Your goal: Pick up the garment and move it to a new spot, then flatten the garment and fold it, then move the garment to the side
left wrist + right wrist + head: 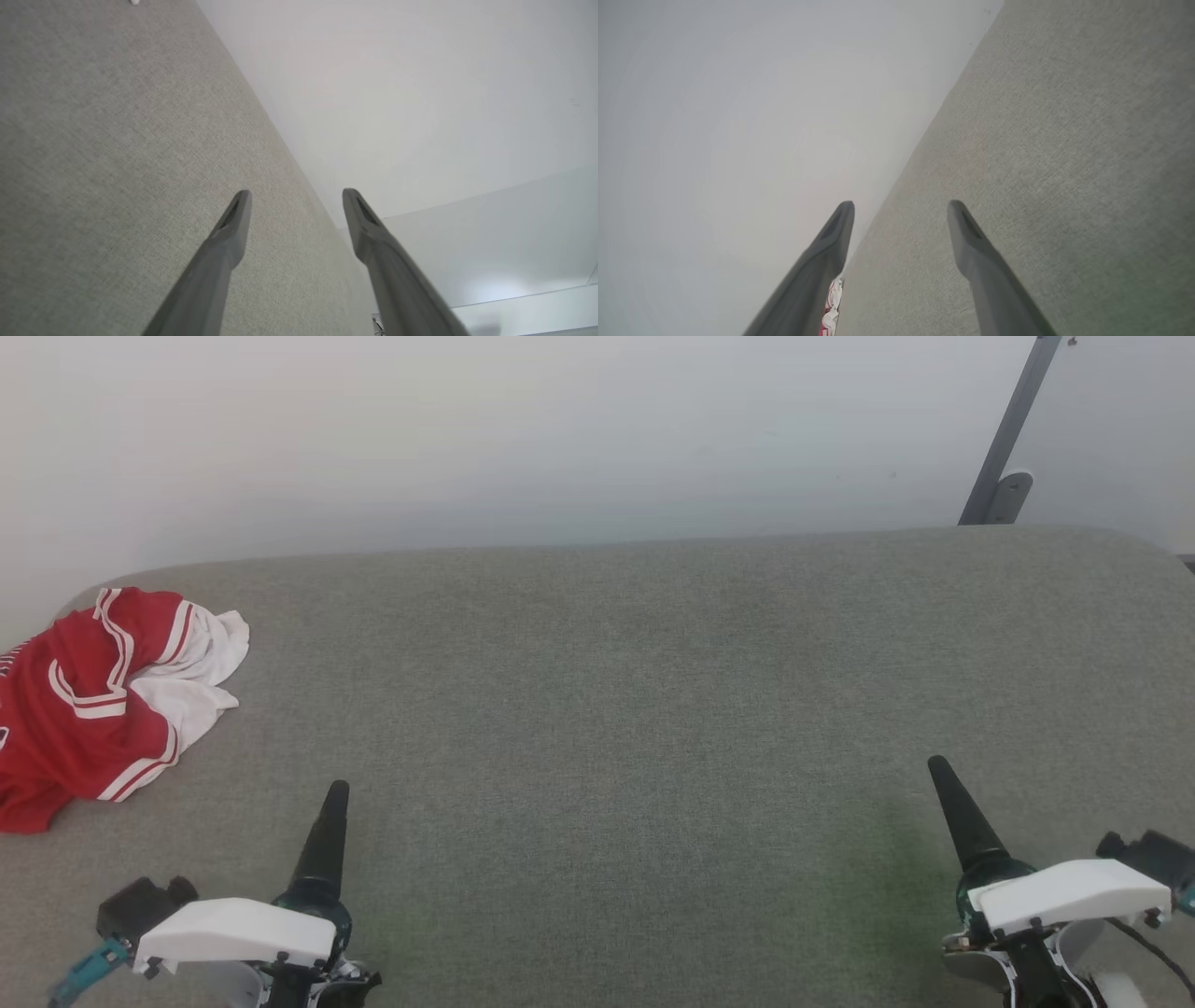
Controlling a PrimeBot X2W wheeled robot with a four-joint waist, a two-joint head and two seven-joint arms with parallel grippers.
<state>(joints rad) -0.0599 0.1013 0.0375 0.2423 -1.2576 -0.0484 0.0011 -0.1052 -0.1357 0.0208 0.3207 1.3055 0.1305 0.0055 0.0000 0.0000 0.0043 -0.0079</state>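
Grey fabric tabletop (597,691): far edge against a pale wall (467,429), rounded far corners, a broad open stretch across the middle.
Garment (89,695): red jersey with white sleeve and striped trim, crumpled at the far left edge, cut off by the head view's left border, well apart from both grippers.
Left gripper (296,198): fingers spread wide, nothing between them, over the near left.
Right gripper (901,207): likewise parted and empty, over the near right.
Head view: slanted grey post (1013,429) at top right.
Right wrist view: a sliver of red-and-white cloth beside the left finger.
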